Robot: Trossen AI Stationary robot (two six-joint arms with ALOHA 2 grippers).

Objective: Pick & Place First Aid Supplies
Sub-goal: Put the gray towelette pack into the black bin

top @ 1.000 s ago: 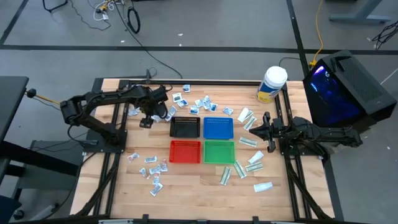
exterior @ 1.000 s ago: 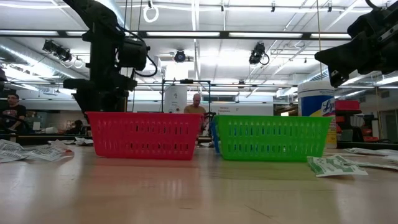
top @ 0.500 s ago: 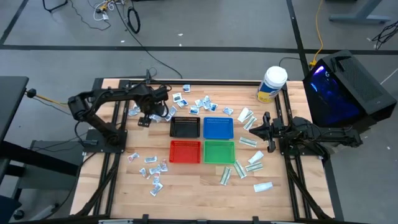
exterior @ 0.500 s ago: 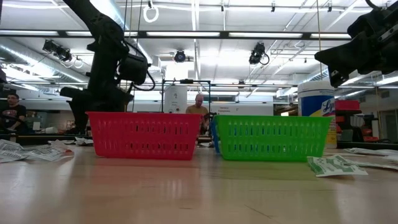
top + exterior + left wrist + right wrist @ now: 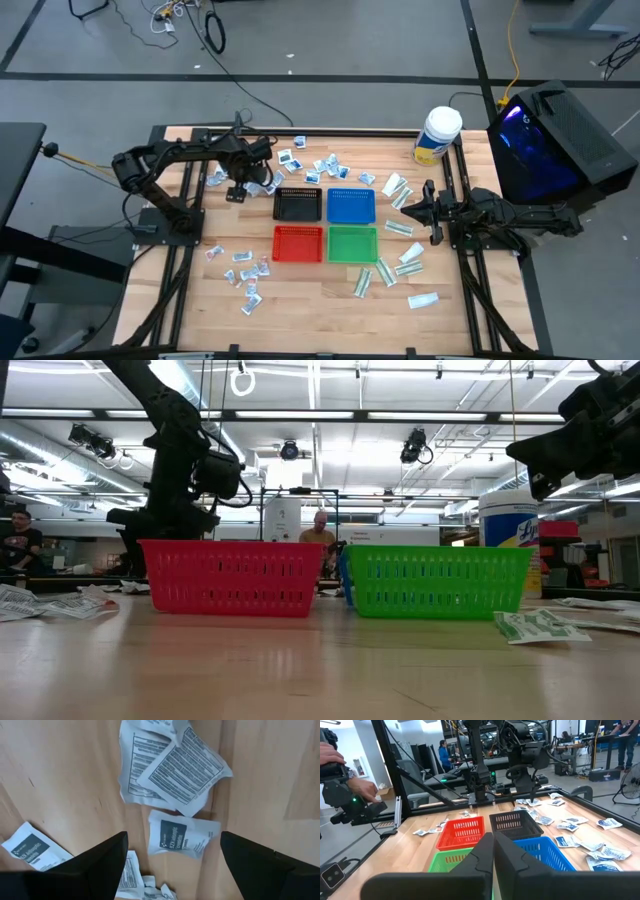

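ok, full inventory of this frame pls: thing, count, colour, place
mesh trays: four, black, blue, red, green; two-by-two block at table centre
squarish packets: many, white with bluish print; scattered along the far edge and near the left arm
more squarish packets: several, white; near-left part of the table
narrow packets: several, white and green; right of the trays
jar: one, white with yellow label; far right corner
box with purple light: one, black; off the table's right side
table: one, light wood
left gripper: open, low over the squarish packets left of the black tray
right gripper: shut, waiting right of the blue tray
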